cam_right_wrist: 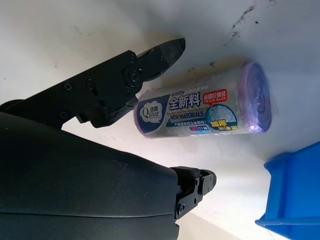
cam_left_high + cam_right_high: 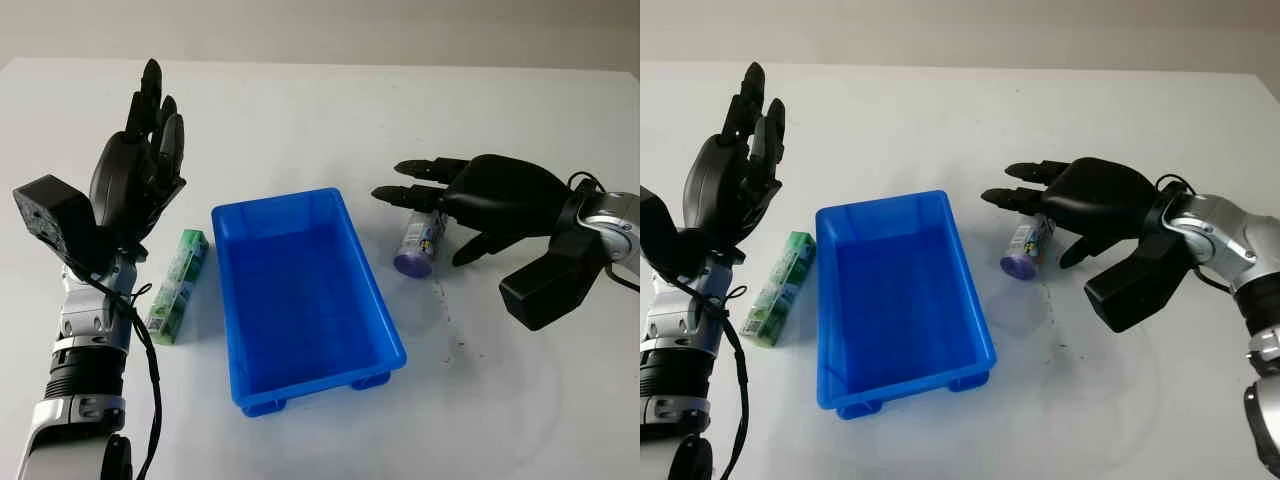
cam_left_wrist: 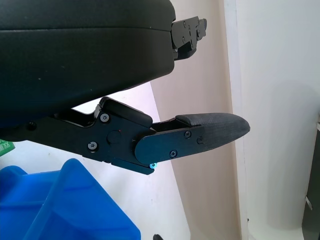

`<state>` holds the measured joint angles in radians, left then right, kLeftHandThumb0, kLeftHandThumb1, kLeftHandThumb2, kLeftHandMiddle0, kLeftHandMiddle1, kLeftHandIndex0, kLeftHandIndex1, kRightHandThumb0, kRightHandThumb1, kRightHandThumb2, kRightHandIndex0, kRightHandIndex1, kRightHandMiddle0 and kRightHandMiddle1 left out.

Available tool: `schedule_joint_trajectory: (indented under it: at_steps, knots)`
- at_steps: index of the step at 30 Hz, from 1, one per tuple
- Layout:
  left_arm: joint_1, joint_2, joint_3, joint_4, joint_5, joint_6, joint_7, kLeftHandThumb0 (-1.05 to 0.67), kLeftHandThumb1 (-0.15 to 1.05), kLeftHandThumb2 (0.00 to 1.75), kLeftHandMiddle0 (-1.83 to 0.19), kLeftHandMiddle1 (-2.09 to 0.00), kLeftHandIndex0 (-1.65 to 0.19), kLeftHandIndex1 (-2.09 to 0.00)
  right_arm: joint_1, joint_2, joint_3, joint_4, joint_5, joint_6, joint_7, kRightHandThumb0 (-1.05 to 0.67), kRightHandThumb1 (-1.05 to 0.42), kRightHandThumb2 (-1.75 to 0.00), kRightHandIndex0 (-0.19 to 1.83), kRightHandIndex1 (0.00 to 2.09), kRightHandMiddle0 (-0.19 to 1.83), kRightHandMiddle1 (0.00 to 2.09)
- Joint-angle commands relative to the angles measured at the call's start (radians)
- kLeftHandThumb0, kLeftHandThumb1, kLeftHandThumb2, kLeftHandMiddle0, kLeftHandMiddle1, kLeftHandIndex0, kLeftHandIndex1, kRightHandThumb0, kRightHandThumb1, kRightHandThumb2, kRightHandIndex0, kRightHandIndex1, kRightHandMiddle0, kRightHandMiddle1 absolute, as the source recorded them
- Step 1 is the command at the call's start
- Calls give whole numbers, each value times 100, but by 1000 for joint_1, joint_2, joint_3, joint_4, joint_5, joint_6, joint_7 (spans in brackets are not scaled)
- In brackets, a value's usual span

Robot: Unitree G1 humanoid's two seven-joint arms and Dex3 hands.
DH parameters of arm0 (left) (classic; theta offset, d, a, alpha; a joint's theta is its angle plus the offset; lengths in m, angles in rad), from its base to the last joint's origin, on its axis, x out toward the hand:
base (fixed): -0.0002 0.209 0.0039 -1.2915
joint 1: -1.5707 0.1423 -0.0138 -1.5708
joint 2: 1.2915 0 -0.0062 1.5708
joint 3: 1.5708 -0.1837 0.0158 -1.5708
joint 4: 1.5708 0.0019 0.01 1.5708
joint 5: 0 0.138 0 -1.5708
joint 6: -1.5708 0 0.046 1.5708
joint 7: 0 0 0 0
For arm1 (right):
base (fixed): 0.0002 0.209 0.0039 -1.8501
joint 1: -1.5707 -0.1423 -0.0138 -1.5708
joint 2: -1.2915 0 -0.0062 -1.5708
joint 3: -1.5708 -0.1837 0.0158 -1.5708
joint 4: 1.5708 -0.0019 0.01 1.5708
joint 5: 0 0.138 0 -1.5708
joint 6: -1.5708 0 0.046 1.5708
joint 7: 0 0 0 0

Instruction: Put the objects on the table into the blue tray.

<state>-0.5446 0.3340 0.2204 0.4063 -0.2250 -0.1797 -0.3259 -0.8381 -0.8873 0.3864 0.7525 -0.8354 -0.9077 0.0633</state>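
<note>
From the head cameras, a white table (image 2: 300, 110) runs back to a pale wall, its top lightly scuffed with dark specks to the right of the blue tray (image 2: 375, 300). The tray sits near the middle with nothing in it, one short end towards the robot. A green box (image 2: 178, 285) lies flat on the table just left of the tray, roughly parallel to its long side, with a strip of bare table between them. The left hand (image 2: 140, 170) is raised above the table beyond that box, open and holding nothing. On the right, a roll of trash bags (image 2: 418, 243) with a purple end lies on its side just beside the tray's right wall. The right hand (image 2: 470, 195) is open over it, fingers reaching past the roll without closing on it. Wide bare table lies behind the tray and in front on the right.

The left wrist view shows a black finger (image 3: 200, 137) against the pale wall, and a corner of the tray below.

The right wrist view shows the roll lying on the white surface between two fingertips, untouched, near the tray's corner.
</note>
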Motion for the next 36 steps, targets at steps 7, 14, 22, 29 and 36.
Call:
schedule_joint_trajectory:
  at_steps: [7,14,22,29,36]
  knots:
    - [4,7,3,-26,5,1,9,-76,105,59,19,0,19,0,-56,29,36,88,-14,-63,-71,-24,-81,-6,24,11,29,10]
    - [12,6,8,-40,-2,0,4,-74,105,60,19,0,19,0,-81,50,91,161,-74,-101,-163,-23,-90,-6,72,31,65,41]
    - [14,9,7,-43,1,-1,3,-75,105,60,19,0,19,0,-96,62,162,206,-165,-100,-295,-31,-94,-5,38,167,26,163]
    - [15,9,10,-48,-5,5,-1,-75,105,60,19,0,19,0,-105,62,213,198,-249,-35,-415,-49,-95,-6,67,202,46,167]
    - [16,8,10,-50,-2,4,2,-75,105,60,19,0,19,0,-102,73,189,198,-202,13,-438,-50,-105,-18,113,209,91,209]
